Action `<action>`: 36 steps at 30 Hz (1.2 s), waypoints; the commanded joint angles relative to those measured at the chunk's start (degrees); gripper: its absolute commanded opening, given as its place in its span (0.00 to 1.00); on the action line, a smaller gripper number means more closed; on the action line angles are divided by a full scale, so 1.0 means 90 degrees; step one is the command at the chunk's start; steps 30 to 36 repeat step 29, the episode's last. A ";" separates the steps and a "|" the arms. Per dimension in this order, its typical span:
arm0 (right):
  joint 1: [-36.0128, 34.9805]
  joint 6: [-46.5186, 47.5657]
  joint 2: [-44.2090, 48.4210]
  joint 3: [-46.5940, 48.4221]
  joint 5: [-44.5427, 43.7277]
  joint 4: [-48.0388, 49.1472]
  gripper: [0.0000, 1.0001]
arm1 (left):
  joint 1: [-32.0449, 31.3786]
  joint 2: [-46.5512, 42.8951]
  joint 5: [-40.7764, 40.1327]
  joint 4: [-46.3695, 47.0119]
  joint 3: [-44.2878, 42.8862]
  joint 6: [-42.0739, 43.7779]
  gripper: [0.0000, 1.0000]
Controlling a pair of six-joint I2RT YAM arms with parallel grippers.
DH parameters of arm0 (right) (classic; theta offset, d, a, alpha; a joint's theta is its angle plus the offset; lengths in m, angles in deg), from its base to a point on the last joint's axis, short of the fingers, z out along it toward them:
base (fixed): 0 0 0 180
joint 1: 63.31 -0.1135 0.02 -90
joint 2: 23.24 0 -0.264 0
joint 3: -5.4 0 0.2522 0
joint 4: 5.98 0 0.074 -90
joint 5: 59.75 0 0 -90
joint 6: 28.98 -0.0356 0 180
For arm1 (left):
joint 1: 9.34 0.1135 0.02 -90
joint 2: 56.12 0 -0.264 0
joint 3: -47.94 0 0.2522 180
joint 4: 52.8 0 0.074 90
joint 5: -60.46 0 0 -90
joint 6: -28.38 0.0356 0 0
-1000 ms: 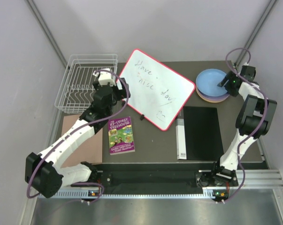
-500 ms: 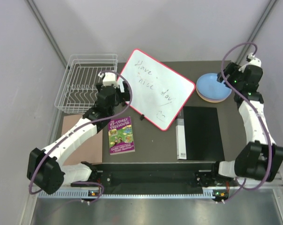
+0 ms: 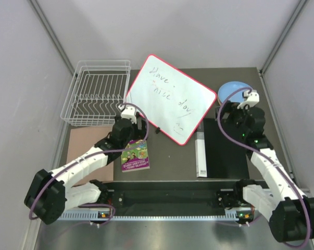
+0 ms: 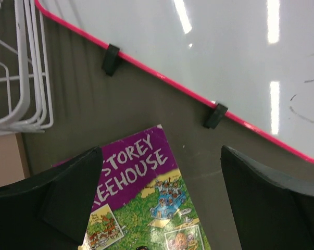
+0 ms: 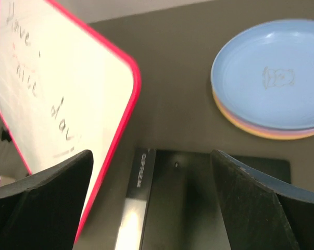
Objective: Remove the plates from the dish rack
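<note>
Stacked far right, blue on top, well apart from dish rack [image 3: 97, 94]: plates [image 5: 274, 78]. Looks unloaded. Spread wide, gripping nothing: left gripper [image 4: 162, 192] above book [image 4: 141, 156], right gripper [image 5: 151, 198] near stack, both still moving.

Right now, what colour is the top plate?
The top plate is blue; clearest in right wrist view.

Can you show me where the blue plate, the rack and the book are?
Blue plate [image 5: 271, 78], right wrist view, middle of its top face.
Rack [image 3: 97, 94], top view, its wire floor.
Book [image 3: 136, 155], top view, middle of the cover.
</note>
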 commanded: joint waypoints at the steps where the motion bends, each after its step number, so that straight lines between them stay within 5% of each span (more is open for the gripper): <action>1: -0.0647 0.0299 0.0557 -0.0839 -0.0776 0.0761 0.98 | -0.0053 -0.0198 -0.0114 0.0771 0.0500 0.0207 0.99; 13: -0.1684 0.0719 0.1515 -0.2365 -0.2770 0.1601 1.00 | -0.0112 0.0242 0.0637 0.1475 0.0931 0.0892 0.99; 36: -0.1733 0.0778 0.1505 -0.2356 -0.3337 0.1611 1.00 | -0.0112 -0.0061 0.0227 0.1036 0.0638 0.1331 0.99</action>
